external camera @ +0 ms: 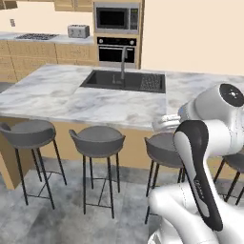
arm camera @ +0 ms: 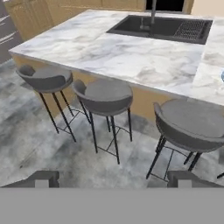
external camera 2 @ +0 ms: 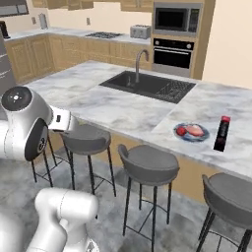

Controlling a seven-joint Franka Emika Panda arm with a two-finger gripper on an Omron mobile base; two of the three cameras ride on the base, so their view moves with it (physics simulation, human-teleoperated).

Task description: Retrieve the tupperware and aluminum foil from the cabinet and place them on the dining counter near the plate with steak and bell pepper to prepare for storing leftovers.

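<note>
Aluminum foil, a long slim black box with red ends (external camera 2: 222, 133), stands at right frame; light, stiff, best pinched mid-length; hand (arm camera: 111, 178) spread, empty.

Black red-ended aluminum foil (external camera 2: 222, 134) box upright on marble dining counter (external camera 2: 113, 108), just beside plate (external camera 2: 191, 132).
</note>
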